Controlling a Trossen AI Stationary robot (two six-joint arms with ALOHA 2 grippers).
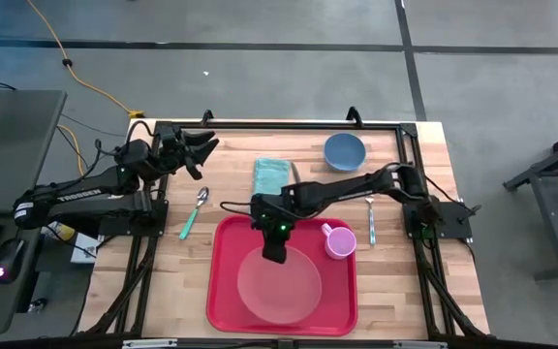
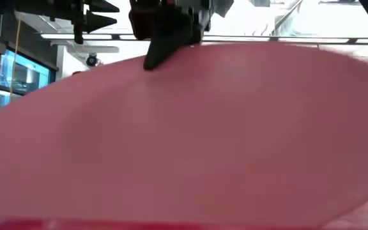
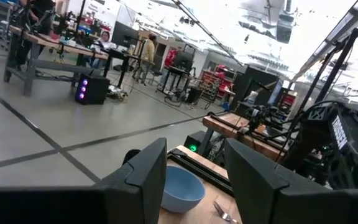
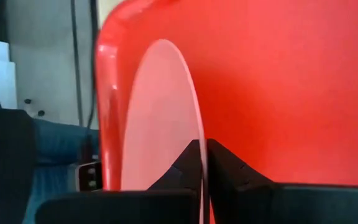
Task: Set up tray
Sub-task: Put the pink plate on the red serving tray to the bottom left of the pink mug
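The right gripper (image 1: pixel 273 254) pinches the round pink plate (image 1: pixel 281 283) on the big red plastic tray (image 1: pixel 223 291); next, let go. The left gripper (image 1: pixel 200 155) waits open.

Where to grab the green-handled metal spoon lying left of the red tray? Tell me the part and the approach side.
Take the green-handled metal spoon by its green handle, around the middle, coming straight down from above. It lies flat on the wooden table, bowl toward the far edge, so the slim handle fits between the fingers set across it. The left tool hovers nearest, open.
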